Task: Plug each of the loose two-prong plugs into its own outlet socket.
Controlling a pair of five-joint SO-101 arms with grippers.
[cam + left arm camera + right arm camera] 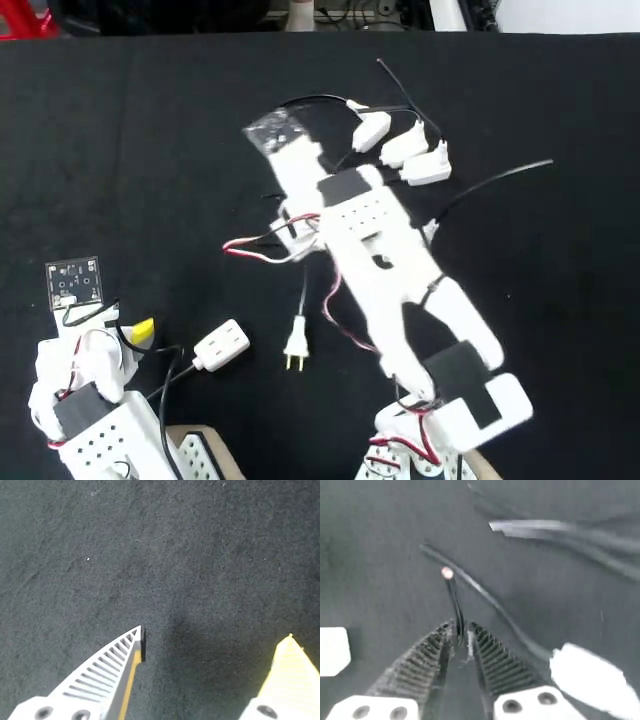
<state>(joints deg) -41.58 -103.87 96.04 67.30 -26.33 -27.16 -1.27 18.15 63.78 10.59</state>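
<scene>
Far left: left gripper [215, 635] spread wide and empty over bare black table [150, 540], probably parked clear of the work. Next over: white outlet socket [222, 345] lying face up, cord trailing toward the left arm, free to receive a plug. Near it but apart: two-prong plug [295, 346], prongs toward the arm bases, not yet plugged in. Further right: right gripper [461, 630] pinched nearly closed on thin black cable [452, 597], likely to haul a plug by its cord; cannot tell which plug. Rightmost: white connector cluster [405, 148], near that arm's far end.
</scene>
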